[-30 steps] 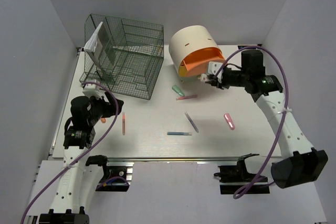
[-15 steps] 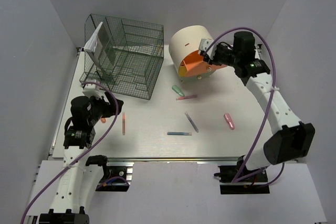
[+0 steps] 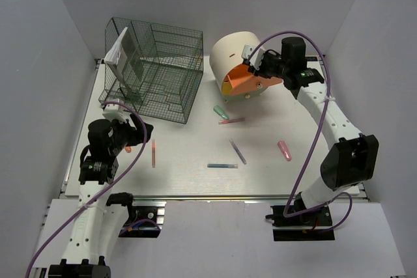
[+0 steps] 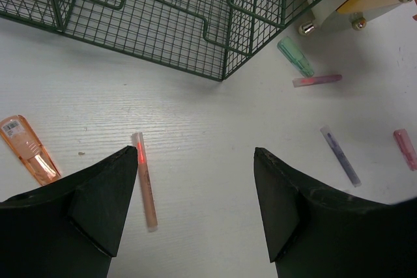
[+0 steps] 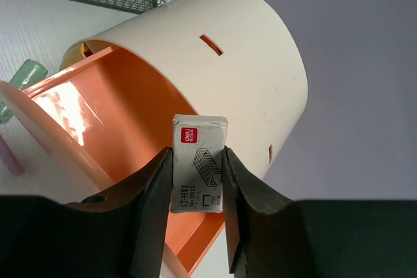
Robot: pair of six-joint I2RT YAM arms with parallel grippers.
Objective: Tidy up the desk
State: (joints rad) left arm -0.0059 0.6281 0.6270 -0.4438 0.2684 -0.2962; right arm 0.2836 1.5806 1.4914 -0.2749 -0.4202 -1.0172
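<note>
The desk (image 3: 189, 141) is a white tabletop with pens scattered over it. My right gripper (image 5: 199, 154) is shut on a small grey staple box (image 5: 199, 174) with a red label. It holds the box upright above the open orange drawer (image 5: 111, 122) of the cream cylindrical unit (image 5: 215, 50). From above, that gripper (image 3: 251, 56) hangs over the drawer (image 3: 251, 79). My left gripper (image 4: 195, 161) stands open and empty above the desk (image 4: 208, 122), an orange pen (image 4: 144, 180) lying beside its left finger.
A dark green wire rack (image 3: 153, 69) with a folded paper (image 3: 116, 50) stands back left. Loose on the desk: a clear orange piece (image 4: 29, 151), green marker (image 3: 221, 112), pink-purple pen (image 3: 232, 121), purple pen (image 3: 238, 151), blue pen (image 3: 222, 166), pink marker (image 3: 284, 150). A metal rail (image 3: 215, 196) lines the near edge.
My right arm has swung back and left with the staple box, from in front of the drawer to above its open mouth. The left arm has not moved.
</note>
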